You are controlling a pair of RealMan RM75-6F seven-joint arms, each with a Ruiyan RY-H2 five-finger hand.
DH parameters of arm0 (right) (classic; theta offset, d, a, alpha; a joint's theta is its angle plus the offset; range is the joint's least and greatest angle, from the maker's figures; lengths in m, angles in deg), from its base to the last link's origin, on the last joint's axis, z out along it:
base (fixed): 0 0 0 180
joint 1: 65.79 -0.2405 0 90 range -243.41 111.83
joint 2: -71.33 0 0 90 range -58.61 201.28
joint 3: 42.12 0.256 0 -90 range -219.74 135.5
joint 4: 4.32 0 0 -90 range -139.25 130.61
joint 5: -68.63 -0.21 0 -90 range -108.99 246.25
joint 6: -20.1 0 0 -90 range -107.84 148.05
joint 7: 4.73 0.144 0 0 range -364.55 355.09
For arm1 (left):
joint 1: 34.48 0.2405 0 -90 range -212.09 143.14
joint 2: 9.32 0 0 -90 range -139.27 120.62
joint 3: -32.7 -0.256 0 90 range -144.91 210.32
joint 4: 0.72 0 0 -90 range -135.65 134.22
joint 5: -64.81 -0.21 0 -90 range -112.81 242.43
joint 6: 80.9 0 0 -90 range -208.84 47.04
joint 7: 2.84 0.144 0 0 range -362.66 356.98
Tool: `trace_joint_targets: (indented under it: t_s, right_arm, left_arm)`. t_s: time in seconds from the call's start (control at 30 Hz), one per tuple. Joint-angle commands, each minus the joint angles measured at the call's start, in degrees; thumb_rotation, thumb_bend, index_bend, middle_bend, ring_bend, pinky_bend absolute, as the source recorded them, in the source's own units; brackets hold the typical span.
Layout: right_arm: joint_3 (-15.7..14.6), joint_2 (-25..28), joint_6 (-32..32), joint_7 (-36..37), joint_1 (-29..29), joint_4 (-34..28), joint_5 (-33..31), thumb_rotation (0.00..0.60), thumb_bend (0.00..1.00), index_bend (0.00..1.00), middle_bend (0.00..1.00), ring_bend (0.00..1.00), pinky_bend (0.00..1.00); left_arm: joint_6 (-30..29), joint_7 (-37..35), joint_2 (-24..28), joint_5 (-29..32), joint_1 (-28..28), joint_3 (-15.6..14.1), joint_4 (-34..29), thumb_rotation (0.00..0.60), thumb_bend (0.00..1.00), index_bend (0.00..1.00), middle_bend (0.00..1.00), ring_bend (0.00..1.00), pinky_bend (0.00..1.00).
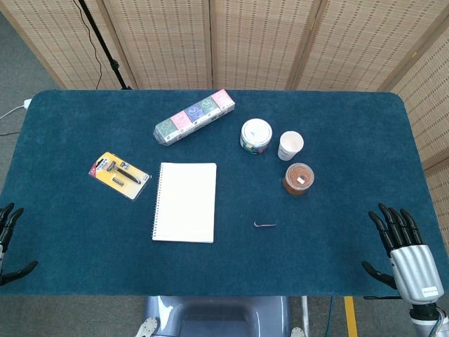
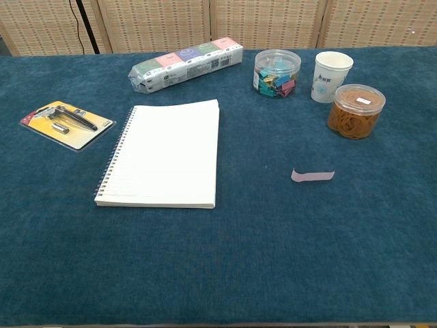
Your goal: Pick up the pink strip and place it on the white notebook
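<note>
A small pink strip (image 1: 264, 225) (image 2: 313, 175) stands on its long edge on the blue tablecloth, right of the white spiral notebook (image 1: 185, 202) (image 2: 165, 152). The notebook lies closed near the table's middle with its spiral along its left side. My right hand (image 1: 401, 248) hovers at the table's front right corner, fingers spread, holding nothing, far from the strip. Only the dark fingers of my left hand (image 1: 8, 239) show at the front left edge, apart and empty. Neither hand appears in the chest view.
A yellow razor pack (image 1: 119, 175) (image 2: 67, 124) lies left of the notebook. Behind it sits a long wrapped box pack (image 1: 195, 116) (image 2: 186, 63). At back right stand a jar of clips (image 1: 255, 135) (image 2: 277, 72), a paper cup (image 1: 290, 145) (image 2: 332, 76) and a jar of rubber bands (image 1: 298, 178) (image 2: 355, 111).
</note>
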Motion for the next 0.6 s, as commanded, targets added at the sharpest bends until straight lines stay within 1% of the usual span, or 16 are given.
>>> trace_joint_targets:
  t_s: [0.03,0.33,0.47,0.6]
  right_arm:
    - [-0.1,0.1,0.0,0.1,0.0,-0.1,0.1,0.600,0.00,0.08,0.00,0.00,0.00]
    - [-1.3,0.0,1.0,0.7,-0.4,-0.1,2.0,0.600,0.00,0.10,0.00,0.00,0.00]
    - [-2.4,-1.1,3.9,1.0,-2.0,-0.4,4.0,0.600,0.00,0.12,0.00,0.00,0.00]
    - [-2.6,-2.8,8.3,-2.1,-3.9,-0.5,4.1,0.600,0.00,0.17,0.00,0.00,0.00]
  left_arm:
    - [0.3,0.0,0.1,0.2,-0.1,0.0,-0.1,0.600,0.00,0.00,0.00,0.00,0.00]
    - [0.6,-0.5,0.5,0.1,-0.2,-0.2,-0.4,0.600,0.00,0.00,0.00,0.00,0.00]
    - [0.7,-1.2,0.7,0.3,-0.3,0.0,-0.5,0.600,0.00,0.00,0.00,0.00,0.00]
    - [1.3,-1.8,1.1,0.8,-0.6,0.2,-0.7,0.600,0.00,0.00,0.00,0.00,0.00]
